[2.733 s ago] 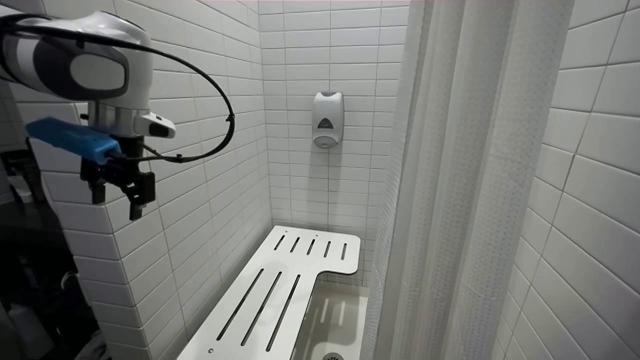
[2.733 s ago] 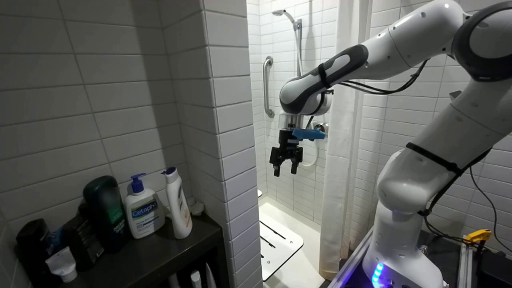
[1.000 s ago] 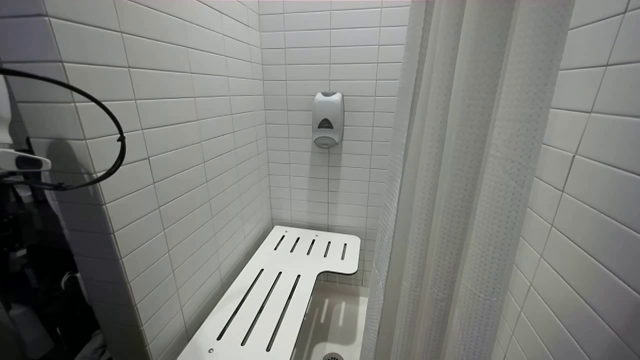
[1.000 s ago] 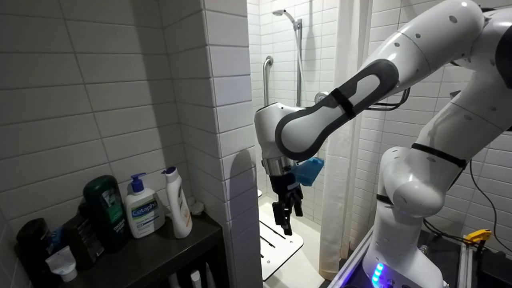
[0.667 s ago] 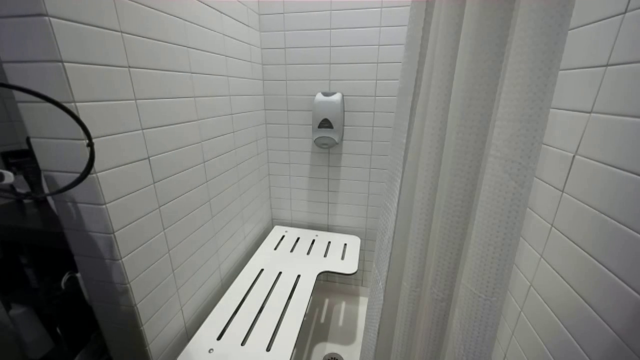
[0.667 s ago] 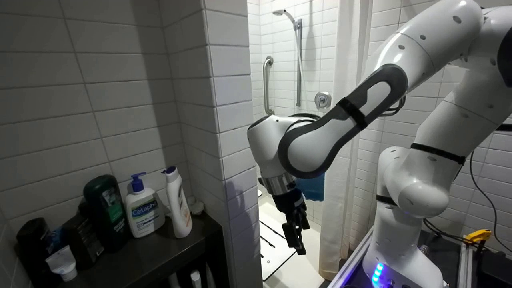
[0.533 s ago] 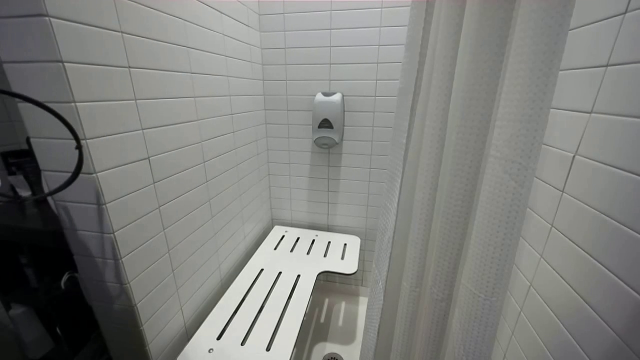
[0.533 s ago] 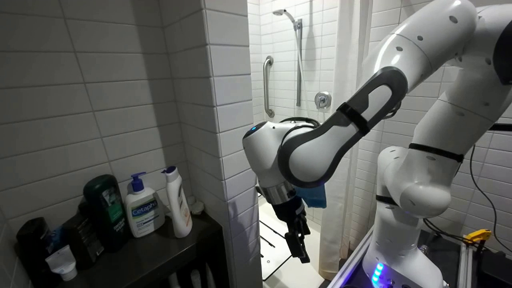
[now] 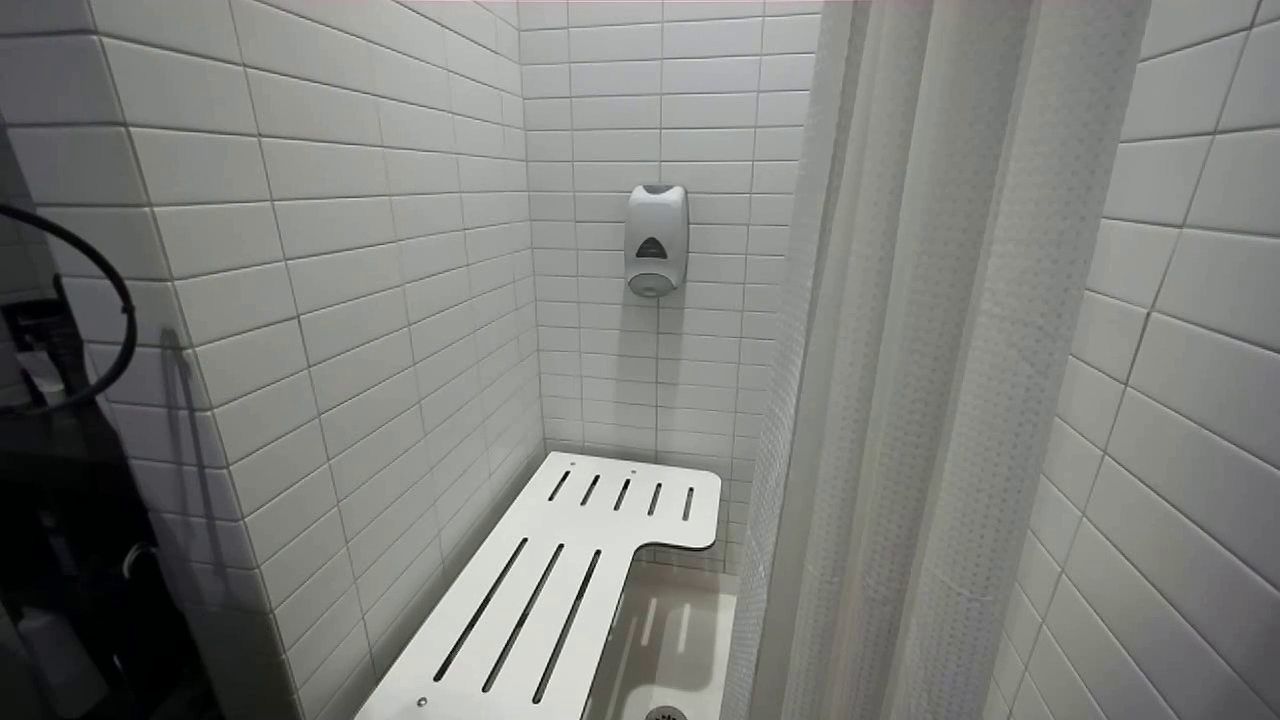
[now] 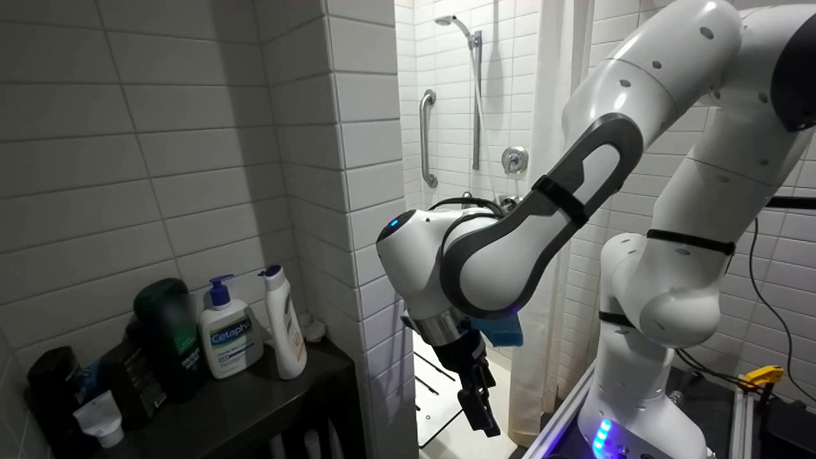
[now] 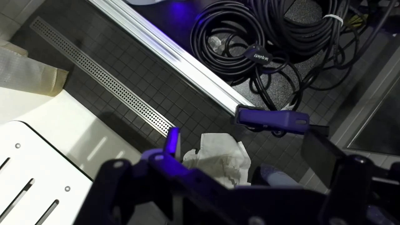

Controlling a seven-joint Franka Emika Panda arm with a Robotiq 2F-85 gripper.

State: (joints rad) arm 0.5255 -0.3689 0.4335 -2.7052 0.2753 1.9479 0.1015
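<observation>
I have the arm (image 10: 542,252) arched over from its base (image 10: 637,398), forearm (image 10: 590,185) slanting down toward the tiled corner (image 10: 370,159) and the wrist (image 10: 440,328) tipped so the gripper (image 10: 483,408) points low, in front of the slotted white bench (image 10: 440,408) in an exterior view. The fingers (image 11: 172,142) stand wide apart on bare air — a crumpled white sheet (image 11: 222,156), paper or cloth I cannot tell, shows beneath and between them. On the dark shelf (image 10: 271,395) a pump bottle (image 10: 233,350) reads "Cetaph", its last letters curving away; the label on the green bottle (image 10: 167,344) is blurred. A cable tag (image 11: 258,54) reads "be quiet!" upside down.
</observation>
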